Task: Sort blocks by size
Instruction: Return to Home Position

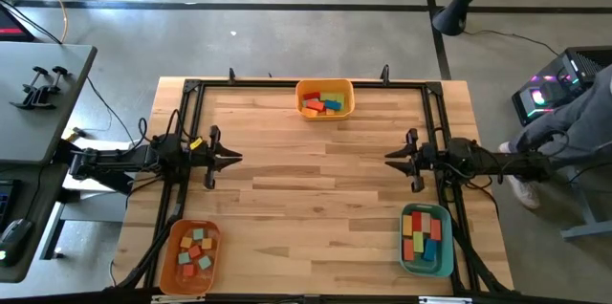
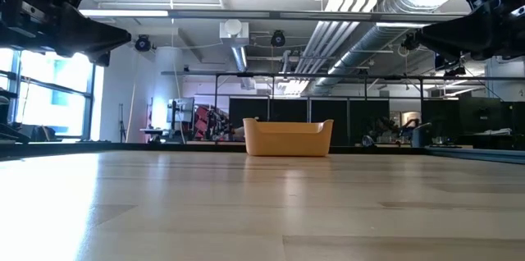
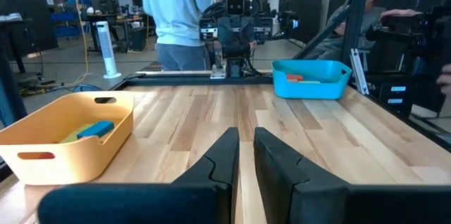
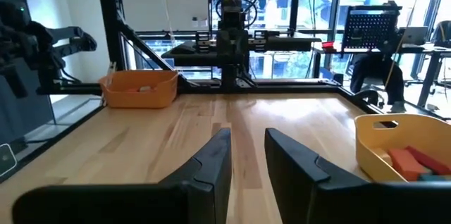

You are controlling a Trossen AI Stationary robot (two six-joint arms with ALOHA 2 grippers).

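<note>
As plastic bins (image 1: 325, 115) hold boxy blocks (image 1: 323, 103), left tool (image 1: 234, 159), right tool (image 1: 391, 159) hover.

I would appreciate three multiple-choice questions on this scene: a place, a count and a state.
1. Which bin stands in a corner of the table, on the side of the right gripper? A) teal B) orange C) yellow
2. How many bins are there? A) two B) three C) four
3. What do the two grippers hold? A) a block each B) a bin C) nothing
Answers: 1 A, the teal bin is in that corner; 2 B, the orange bin, the yellow bin and the teal one; 3 C, the left gripper and the right one show only bare table in their gaps.
</note>
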